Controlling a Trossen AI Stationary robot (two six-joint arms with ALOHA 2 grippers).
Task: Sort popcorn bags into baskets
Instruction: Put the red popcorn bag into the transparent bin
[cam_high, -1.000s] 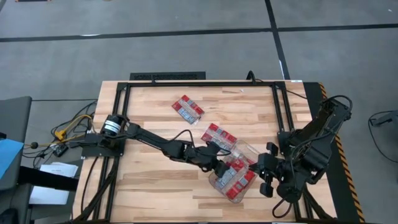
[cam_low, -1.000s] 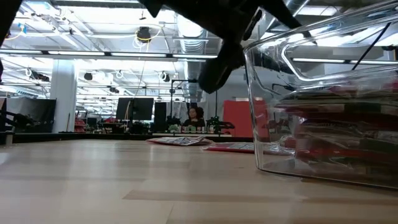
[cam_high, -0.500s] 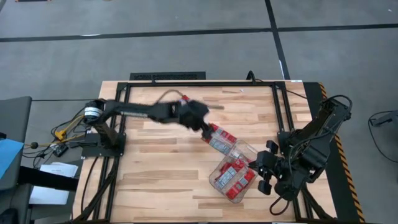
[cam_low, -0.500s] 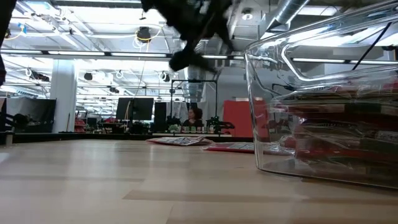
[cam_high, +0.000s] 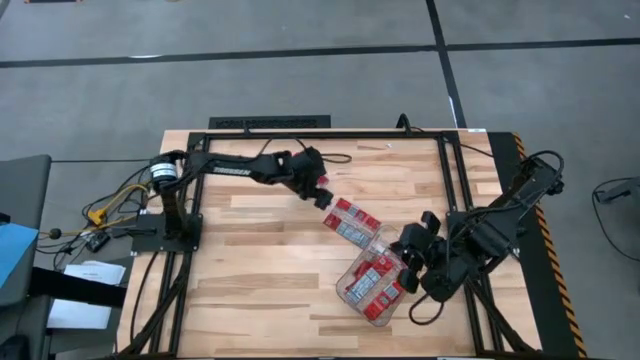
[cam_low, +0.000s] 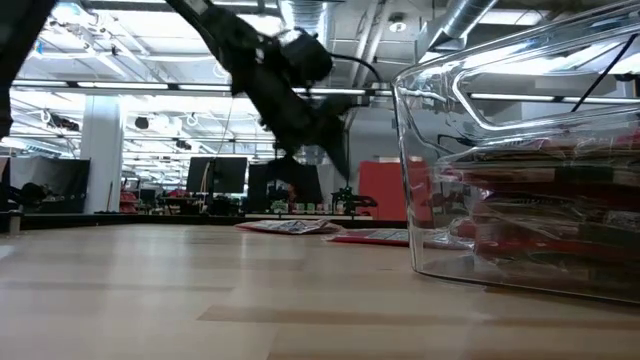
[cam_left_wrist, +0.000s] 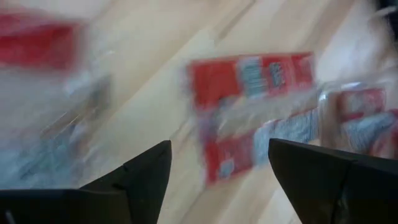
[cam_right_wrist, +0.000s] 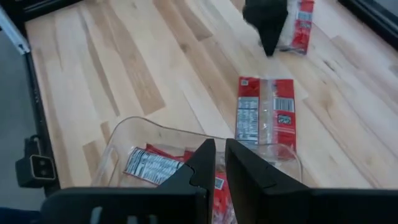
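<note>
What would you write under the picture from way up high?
Left gripper hovers open near a loose popcorn bag; right gripper sits at the clear tub.

The popcorn bags (cam_high: 352, 222) are red with bluish-white printed panels, and those inside the basket (cam_high: 375, 280) show the same red and white. The basket is clear and colourless. The desk (cam_high: 250, 270) is pale wood in light and tan strips, framed by black rails. Both arms are black.
</note>
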